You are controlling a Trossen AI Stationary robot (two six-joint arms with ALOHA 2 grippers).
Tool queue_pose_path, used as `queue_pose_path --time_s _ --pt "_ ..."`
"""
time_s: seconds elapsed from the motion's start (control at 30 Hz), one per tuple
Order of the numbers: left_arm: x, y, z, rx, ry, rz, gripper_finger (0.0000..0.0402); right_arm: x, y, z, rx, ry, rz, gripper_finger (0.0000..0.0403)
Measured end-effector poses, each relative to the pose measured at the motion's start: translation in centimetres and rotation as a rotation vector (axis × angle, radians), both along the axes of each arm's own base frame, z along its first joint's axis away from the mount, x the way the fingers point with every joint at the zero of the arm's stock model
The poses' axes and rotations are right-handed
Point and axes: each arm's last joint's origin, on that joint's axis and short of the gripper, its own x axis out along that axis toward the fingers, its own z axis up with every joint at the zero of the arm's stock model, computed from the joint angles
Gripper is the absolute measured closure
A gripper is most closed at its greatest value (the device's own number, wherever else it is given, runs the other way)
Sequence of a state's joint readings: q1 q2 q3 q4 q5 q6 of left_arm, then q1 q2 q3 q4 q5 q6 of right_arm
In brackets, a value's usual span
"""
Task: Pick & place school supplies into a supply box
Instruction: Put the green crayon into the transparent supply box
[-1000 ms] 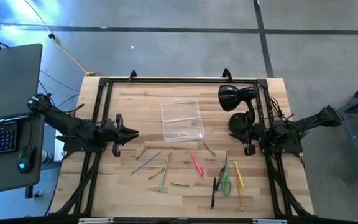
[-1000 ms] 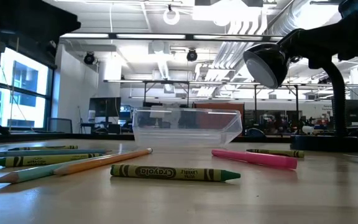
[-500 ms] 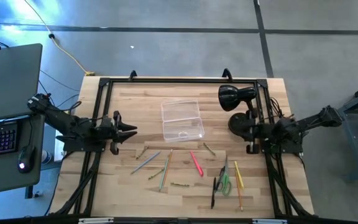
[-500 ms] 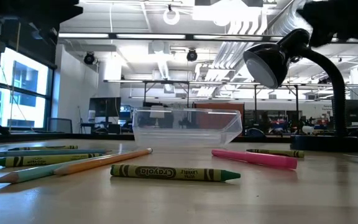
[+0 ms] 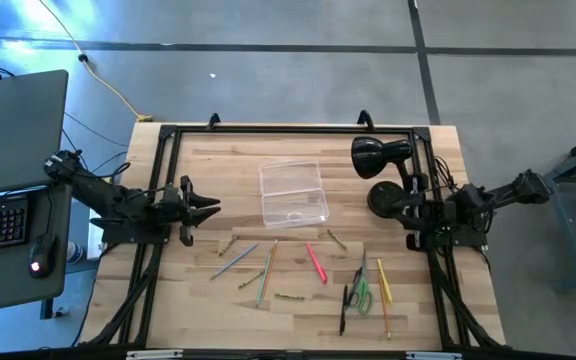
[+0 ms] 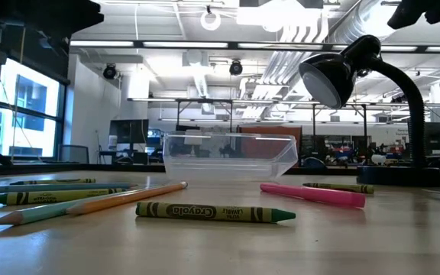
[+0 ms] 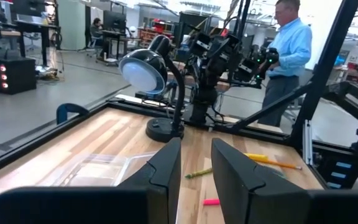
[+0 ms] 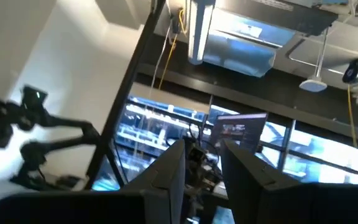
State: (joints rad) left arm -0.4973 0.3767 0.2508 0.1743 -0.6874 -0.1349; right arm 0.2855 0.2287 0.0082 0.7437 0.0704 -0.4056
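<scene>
The school supplies lie loose on the near half of the table: tan and green pencils [image 5: 265, 270], a pink-red one [image 5: 315, 262], green-handled scissors [image 5: 361, 290], a yellow pencil [image 5: 383, 282] and a black pen [image 5: 344, 309]. The low view shows a green crayon [image 6: 215, 212] nearest. The clear supply box [image 5: 293, 193] stands on its base behind them, near mid-table. My left gripper [image 5: 213, 208] hovers by the left edge, left of the box, fingers [image 7: 196, 146] slightly open and holding nothing. My right gripper [image 5: 415, 212] hangs by the right edge beside the lamp base, tipped up toward the ceiling, fingers [image 8: 202, 146] slightly open and holding nothing.
A black desk lamp [image 5: 378, 160] stands at the far right of the table, its head [image 6: 325, 79] to the right of the box. A black frame rail [image 5: 288, 129] runs round the table. A person [image 7: 284, 56] stands beyond the right edge. A laptop [image 5: 13, 120] sits left of the table.
My right gripper has drawn back toward the table's right edge, away from the lamp base, and has moved out of the top of the low view. My left gripper has risen a little. Supplies and box have stayed put.
</scene>
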Motion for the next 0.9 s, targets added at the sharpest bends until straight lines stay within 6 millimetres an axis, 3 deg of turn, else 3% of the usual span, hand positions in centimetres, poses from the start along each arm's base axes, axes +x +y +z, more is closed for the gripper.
queue_pose_path --time_s 0.57,0.73,0.9 --pt "-0.1 0.3 -0.2 0.057 0.032 0.107 0.0284 -0.3 -1.1 1.3 0.282 -0.022 -0.258 0.032" --pt "-0.1 0.4 0.3 0.034 0.0 0.143 0.0284 0.4 -1.1 3.4 0.285 0.029 -0.31 0.0313" --pt "-0.4 0.5 2.6 0.017 -0.029 0.125 0.0284 2.6 -0.6 6.4 0.244 0.19 -0.389 0.0288"
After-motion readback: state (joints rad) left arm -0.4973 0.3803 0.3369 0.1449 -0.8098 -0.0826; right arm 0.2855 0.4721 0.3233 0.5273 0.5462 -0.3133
